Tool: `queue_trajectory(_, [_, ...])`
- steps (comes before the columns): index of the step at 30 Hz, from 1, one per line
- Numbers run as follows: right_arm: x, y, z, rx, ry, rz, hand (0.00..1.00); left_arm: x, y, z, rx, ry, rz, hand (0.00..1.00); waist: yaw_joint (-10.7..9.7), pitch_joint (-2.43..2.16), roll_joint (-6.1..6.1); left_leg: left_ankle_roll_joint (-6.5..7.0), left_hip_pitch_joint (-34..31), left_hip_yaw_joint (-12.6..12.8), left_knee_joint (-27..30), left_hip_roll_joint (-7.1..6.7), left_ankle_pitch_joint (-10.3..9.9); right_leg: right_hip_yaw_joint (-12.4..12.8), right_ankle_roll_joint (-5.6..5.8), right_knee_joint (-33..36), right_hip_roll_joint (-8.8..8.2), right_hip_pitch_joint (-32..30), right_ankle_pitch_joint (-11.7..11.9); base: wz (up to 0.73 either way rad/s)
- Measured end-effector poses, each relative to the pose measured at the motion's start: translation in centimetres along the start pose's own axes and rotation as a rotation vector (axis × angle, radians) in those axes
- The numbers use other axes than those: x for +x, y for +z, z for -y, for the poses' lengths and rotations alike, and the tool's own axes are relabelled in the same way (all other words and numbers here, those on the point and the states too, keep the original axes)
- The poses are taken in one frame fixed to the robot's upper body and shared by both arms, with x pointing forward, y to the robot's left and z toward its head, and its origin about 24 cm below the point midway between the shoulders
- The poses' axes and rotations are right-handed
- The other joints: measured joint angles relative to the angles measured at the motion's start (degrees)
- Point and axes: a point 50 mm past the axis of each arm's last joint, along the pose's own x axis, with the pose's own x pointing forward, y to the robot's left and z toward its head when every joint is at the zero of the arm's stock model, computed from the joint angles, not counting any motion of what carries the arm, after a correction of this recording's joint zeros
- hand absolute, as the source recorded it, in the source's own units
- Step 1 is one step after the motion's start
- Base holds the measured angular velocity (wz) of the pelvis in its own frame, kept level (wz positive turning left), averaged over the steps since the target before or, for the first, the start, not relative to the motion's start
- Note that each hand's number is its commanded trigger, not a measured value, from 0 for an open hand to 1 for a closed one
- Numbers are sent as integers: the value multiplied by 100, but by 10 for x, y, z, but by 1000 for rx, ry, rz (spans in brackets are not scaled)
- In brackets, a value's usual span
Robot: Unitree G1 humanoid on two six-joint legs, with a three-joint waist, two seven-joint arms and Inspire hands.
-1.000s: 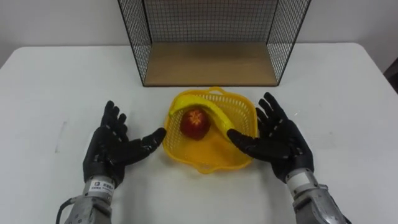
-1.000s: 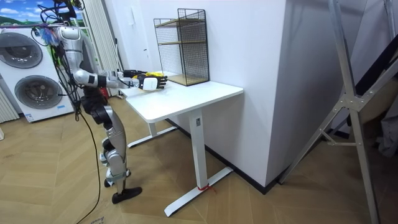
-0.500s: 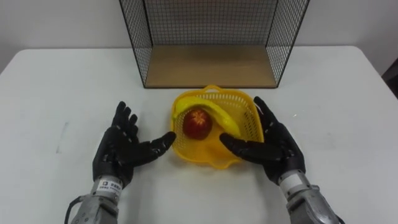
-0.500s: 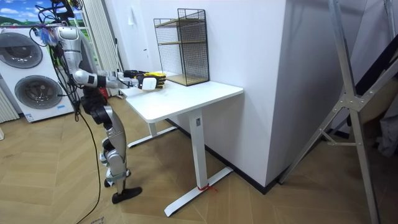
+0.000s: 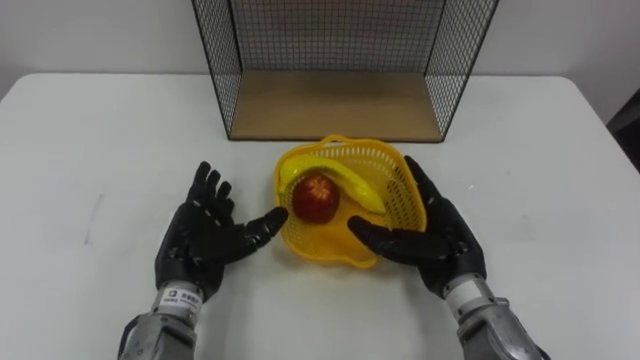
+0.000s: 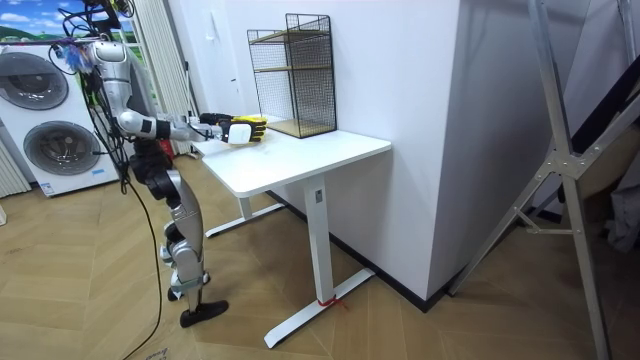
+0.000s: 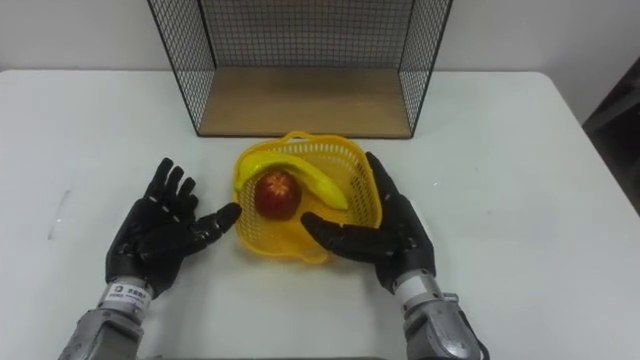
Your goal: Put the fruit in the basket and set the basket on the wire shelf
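In the left eye view, the basket (image 5: 398, 172), holding the apple (image 5: 315, 197) and banana (image 5: 350, 184), sits on the counter (image 5: 100, 130) before the wire shelf (image 5: 340, 105), between the left hand (image 5: 203, 238) and right hand (image 5: 440, 240). Both hands have fingers spread, and they should press evenly against its walls before lifting. The room view renders the hands too small to read, and in the right eye view the right thumb lies across the basket's near edge, so contact there is unclear.
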Motion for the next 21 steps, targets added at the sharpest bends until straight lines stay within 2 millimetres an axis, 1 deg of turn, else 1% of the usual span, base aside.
queue_trajectory(6, [0,-1,-1,-7,4,-5,0,0,-1,-1,-15,4,-3,0,5,8,13,0,14,38,-6,46,0,28,0,43,6,-16,0,-1])
queue_trajectory(10, [0,-2,-2,-6,5,-7,0,0,-1,-2,-82,14,0,0,3,27,37,-1,23,35,-14,49,-1,59,0,53,10,-16,0,-2])
queue_trajectory(21, [0,-2,-3,-14,4,-9,0,0,-3,1,-87,4,-9,0,-2,26,38,-2,1,49,-25,49,-2,50,0,53,12,-30,0,0])
